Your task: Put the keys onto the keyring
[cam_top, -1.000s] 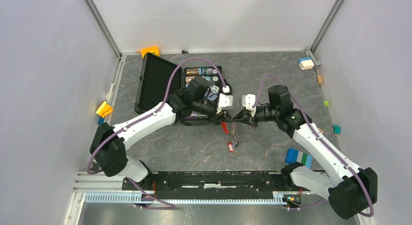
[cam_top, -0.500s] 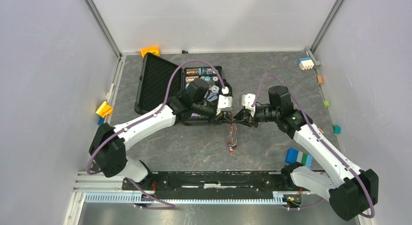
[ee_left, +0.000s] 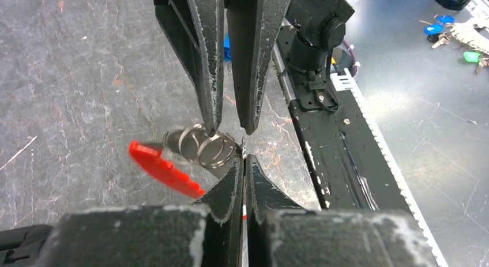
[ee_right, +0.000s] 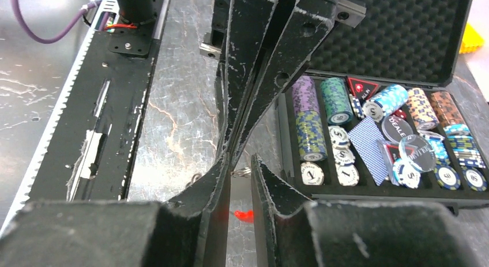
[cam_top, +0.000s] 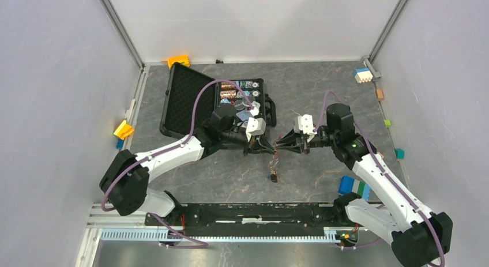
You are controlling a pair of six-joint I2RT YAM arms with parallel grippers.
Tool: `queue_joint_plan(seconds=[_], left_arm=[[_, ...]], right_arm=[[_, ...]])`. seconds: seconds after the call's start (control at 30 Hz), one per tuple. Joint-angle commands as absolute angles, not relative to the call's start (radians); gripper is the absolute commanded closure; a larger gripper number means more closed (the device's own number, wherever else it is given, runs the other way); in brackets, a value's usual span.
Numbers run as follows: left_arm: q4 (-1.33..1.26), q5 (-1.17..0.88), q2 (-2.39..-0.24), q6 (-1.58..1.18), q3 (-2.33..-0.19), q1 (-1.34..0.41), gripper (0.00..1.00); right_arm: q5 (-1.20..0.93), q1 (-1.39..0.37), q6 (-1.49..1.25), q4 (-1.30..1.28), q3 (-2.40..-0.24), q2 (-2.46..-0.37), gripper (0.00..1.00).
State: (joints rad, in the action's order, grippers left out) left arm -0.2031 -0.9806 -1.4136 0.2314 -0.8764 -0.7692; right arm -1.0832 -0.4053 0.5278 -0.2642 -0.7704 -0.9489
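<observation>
Left gripper (ee_left: pixel 243 163): pinching shut on thin silvery metal keyring (ee_left: pixel 203 150) with long red tag (ee_left: pixel 164 166).
Right gripper (ee_right: pixel 240 166): hovering slightly parted, just beside it.

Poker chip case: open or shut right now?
Open. Its lid is swung back with the foam lining showing, and the chips sit exposed inside.

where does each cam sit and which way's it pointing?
Top external: above and behind the arms, looking down on the table; both show.
Left wrist: looks along the left gripper at the right gripper and base rail.
Right wrist: along the right gripper at the left one, chip case behind.
Shared: both wrist views show the keyring.
</observation>
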Motion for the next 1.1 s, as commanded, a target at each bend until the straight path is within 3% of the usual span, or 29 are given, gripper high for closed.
queue_joint_plan(seconds=[0.0,0.17,0.77,1.07], left_arm=[[-0.448,-1.043,-1.385,0.103,-0.845,-0.757,0.98],[-0.607,-1.049,-1.388,0.011,-0.796,-0.743,0.98],[-0.712,-1.079,-1.401,-0.066,-0.770,-0.738,0.98],[-0.739,-1.054,-1.416,-0.091,-0.776,-0.738,0.98]], right_arm=[[-1.189,-0.386,0.530,-0.235,-0.751,-0.927,0.76],[-1.200,-0.375,0.584,-0.293,-0.743,-0.904,0.78],[-1.189,-0.356,0.636,-0.339,-0.737,-0.902,0.82],[-1.250,-0.356,0.539,-0.239,-0.709,-0.936,0.80]])
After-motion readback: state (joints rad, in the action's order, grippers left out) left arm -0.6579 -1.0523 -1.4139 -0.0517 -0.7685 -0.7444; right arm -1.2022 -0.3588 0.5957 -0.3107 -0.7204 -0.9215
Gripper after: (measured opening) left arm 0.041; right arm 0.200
